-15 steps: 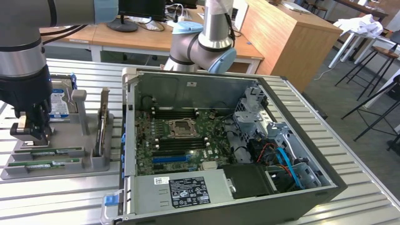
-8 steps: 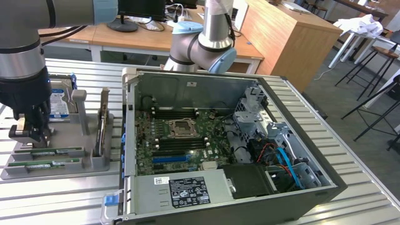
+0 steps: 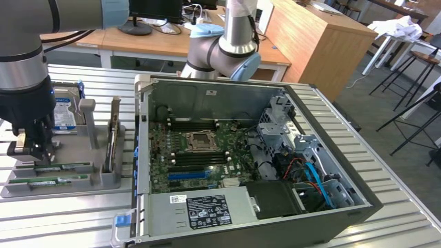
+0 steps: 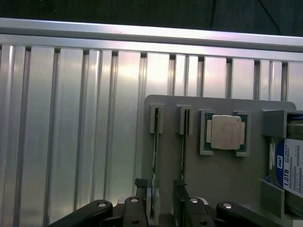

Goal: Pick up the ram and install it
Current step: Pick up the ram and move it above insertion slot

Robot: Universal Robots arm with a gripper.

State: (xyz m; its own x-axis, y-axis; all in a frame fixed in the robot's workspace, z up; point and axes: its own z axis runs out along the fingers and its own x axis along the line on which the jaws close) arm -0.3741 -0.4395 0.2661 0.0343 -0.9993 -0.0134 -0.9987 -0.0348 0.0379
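Two ram sticks, thin green boards, stand on edge in the slots of a grey holder tray; one stick runs beside the other. In the exterior view they lie at the tray's front, one behind the other. My gripper is open low over the tray, its dark fingers straddling the end of one ram stick without pressing on it. From the exterior view the gripper hangs over the tray's left end, just behind the sticks.
A silver processor chip and a hard drive also sit in the tray. The open computer case lies to the exterior view's right, its motherboard exposed with dark memory slots. Everything rests on a ribbed aluminium table.
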